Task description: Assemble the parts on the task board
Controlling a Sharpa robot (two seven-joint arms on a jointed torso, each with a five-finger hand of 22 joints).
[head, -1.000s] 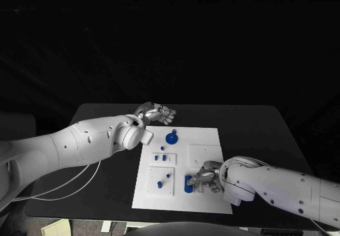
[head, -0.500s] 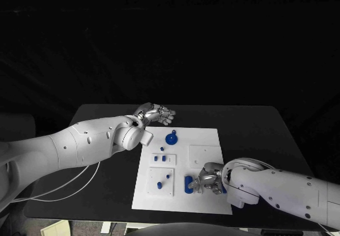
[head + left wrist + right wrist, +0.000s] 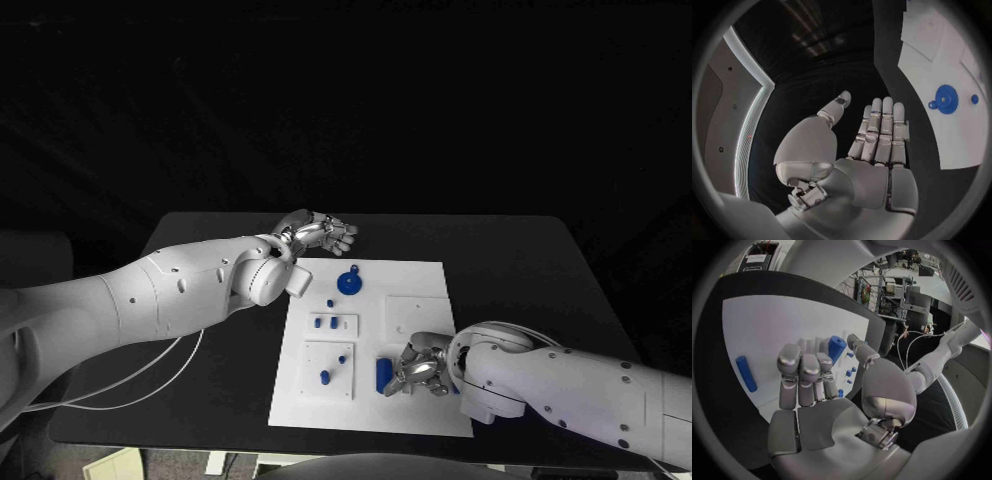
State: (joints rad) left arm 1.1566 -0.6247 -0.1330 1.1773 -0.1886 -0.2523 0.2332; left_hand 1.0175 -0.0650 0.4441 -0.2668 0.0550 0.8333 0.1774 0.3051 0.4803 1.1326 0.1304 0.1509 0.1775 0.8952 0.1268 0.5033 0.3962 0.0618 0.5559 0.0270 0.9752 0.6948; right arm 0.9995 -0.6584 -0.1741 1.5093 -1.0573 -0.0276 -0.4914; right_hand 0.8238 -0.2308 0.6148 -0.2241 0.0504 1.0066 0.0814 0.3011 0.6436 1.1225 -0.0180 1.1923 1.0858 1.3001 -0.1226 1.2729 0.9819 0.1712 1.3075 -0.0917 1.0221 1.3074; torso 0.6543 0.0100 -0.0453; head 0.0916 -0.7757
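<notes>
Left robot hand [image 3: 320, 233]: hangs over the worktop [image 3: 519, 260] at the board's 11 o'clock corner, fingers straight and apart, holding nothing.
Right robot hand [image 3: 421, 366]: low over the task board [image 3: 418, 275] near its 5 o'clock corner, beside an oblong blue part [image 3: 384, 375]; whether it grips anything, I can't tell.
Blue gear [image 3: 349, 282]: flat at the board's 12 o'clock end.

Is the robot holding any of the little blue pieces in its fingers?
No. The left hand is open and empty. The right hand hovers partly closed over the task board, near a blue part.
</notes>
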